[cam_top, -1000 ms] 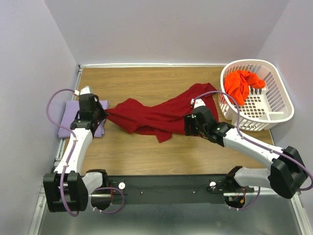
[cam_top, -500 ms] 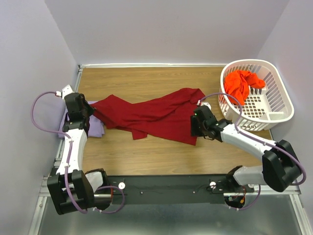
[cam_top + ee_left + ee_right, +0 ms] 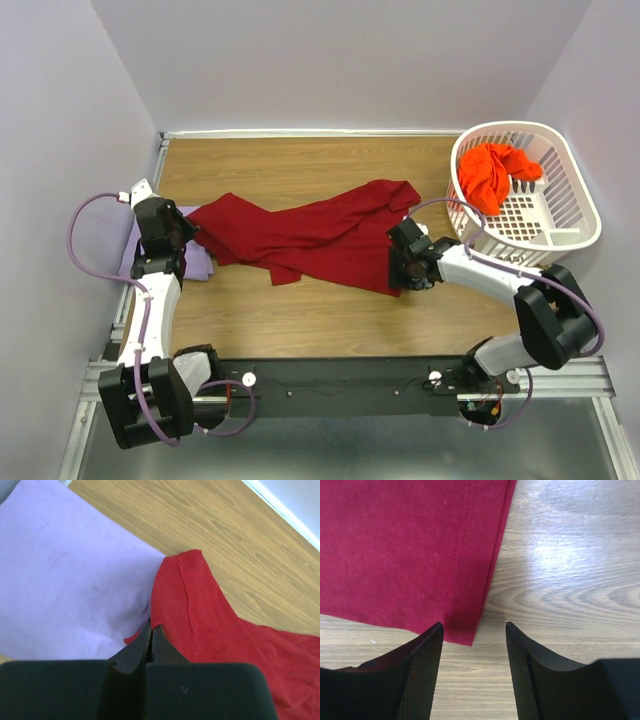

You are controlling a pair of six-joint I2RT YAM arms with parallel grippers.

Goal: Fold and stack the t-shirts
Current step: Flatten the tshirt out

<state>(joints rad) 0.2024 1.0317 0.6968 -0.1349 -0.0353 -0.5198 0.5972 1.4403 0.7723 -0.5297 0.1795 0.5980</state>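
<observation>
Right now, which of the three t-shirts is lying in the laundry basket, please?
The orange-red t-shirt, bunched in the white lattice basket; the dark red t-shirt and the lavender t-shirt both lie on the wooden table.

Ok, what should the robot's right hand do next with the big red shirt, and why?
Probably lower and close the right gripper on the hem corner of the dark red cloth t-shirt. Its jaws stand open either side of that corner on the wooden table, while the left gripper is shut on the far end.
</observation>
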